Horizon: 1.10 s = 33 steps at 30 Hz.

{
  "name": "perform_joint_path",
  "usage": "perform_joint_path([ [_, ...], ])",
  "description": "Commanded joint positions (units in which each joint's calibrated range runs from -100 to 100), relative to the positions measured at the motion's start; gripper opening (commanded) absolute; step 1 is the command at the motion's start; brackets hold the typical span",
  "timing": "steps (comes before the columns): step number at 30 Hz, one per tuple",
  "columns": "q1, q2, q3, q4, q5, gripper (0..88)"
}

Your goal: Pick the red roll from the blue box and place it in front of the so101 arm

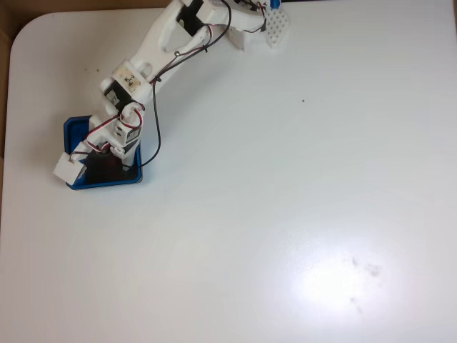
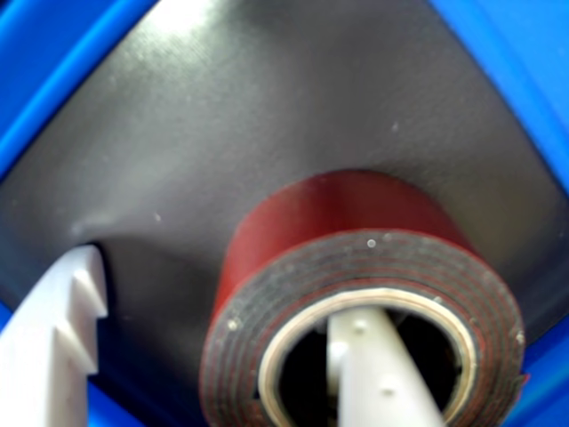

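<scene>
The blue box point(image 1: 74, 126) sits near the table's left side in the overhead view, and the so101 arm point(image 1: 143, 64) reaches down into it from the top. The arm covers the roll in that view. In the close view the red roll point(image 2: 356, 213) lies flat on the box's black floor point(image 2: 267, 98), its grey-white core facing up. My gripper point(image 2: 218, 302) is open and straddles the roll's left wall. One white finger point(image 2: 378, 374) is inside the hollow centre. The other finger point(image 2: 62, 320) stands outside on the left, with a gap to the roll.
The arm's base point(image 1: 239, 32) and a white perforated block point(image 1: 278, 28) stand at the table's top edge. The white table point(image 1: 285, 200) spreads wide to the right of and below the box. Its rounded left edge point(image 1: 8, 93) runs close to the box.
</scene>
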Motion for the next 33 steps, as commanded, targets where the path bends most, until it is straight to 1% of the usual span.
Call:
perform_joint_path([
  [1, 0.33, -0.77, -3.0, -0.59, 0.37, 13.1],
  [4, 0.24, -0.94, -2.91, -0.59, 0.37, 4.0],
  [6, 0.24, -0.94, -2.91, -0.59, 0.28, 0.0],
  [13, 0.43, -3.45, -2.91, -0.59, 0.28, 0.5],
  [21, 0.33, -14.9, -2.28, 0.24, -0.07, 0.6],
  [28, 0.04, -29.28, 5.81, 0.24, -0.16, 0.7],
  [30, -1.62, -34.97, 10.39, 0.24, 0.2, 0.7],
  [33, -8.17, -44.5, 20.1, 0.24, 0.28, 0.7],
])
